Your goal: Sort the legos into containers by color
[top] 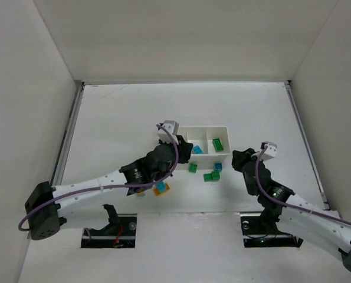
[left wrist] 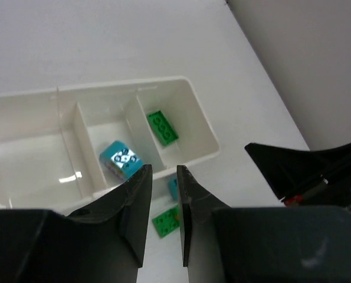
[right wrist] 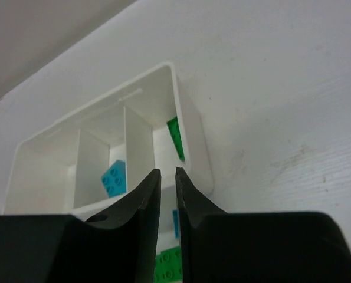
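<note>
The white tray (top: 225,128) has three containers side by side. A cyan lego (top: 197,150) lies in the middle one and a green lego (top: 217,144) in the right one. In front of the tray lie loose legos: three green (top: 193,167) (top: 210,175) and one cyan (top: 217,167). An orange-yellow and cyan pair (top: 161,188) sits by the left arm. My left gripper (left wrist: 163,171) hovers at the tray's front wall, jaws nearly together and holding nothing. My right gripper (right wrist: 168,172), to the right of the loose legos, is likewise shut on nothing.
The right arm's black wrist (left wrist: 317,171) is close to the right of the left gripper. White walls enclose the table on three sides. Another small lego (top: 141,192) is partly hidden under the left arm.
</note>
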You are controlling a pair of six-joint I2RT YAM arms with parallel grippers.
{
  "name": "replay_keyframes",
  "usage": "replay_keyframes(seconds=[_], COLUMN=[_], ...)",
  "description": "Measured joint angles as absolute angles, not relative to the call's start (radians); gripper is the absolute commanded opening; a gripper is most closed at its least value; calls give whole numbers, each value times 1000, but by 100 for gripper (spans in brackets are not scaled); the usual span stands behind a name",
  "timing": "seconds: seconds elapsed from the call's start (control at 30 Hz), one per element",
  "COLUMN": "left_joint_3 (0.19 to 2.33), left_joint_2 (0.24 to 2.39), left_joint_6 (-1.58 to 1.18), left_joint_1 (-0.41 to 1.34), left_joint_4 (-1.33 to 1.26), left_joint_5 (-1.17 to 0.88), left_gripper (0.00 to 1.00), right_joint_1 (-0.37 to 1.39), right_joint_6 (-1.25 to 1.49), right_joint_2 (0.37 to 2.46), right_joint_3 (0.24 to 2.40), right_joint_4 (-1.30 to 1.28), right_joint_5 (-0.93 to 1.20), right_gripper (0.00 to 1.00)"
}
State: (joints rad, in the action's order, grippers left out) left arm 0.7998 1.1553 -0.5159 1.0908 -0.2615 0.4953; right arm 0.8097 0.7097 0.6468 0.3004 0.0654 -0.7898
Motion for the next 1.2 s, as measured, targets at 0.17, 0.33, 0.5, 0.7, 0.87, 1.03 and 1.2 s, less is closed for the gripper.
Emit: replay_keyframes(seconds=[0.17,0.33,0.5,0.7,0.87,1.03,1.2], left_joint_3=[670,609,564,531,515,508,542], left_joint_2=[1080,1079,993,820,766,777,911], left_joint_6=[-570,-609,-630,-693,-780,-828,-837], left_joint_1=[1134,1168,1212,1189,1104,980,830], left_joint_4=[-183,-135,-81,49,176,257,283], left_joint_5=[521,531,584,682,712,700,643], left_gripper=[20,22,23,26,31,37,40], right_joint_1=[809,829,1003,1154,1269,1317,1315], right_joint_6=[791,785,786,739,642,553,515], right_joint_2=[722,959,1019,1147,1338,1496,1518], right_joint_3=[319,379,435,590,706,844,883], right_joint_4=[-78,-105,-149,-141,-56,-12,20], right_joint_5=[-702,-612,-629,-626,-590,-558,-557], right_gripper=[42,57,61,49,73,68,68])
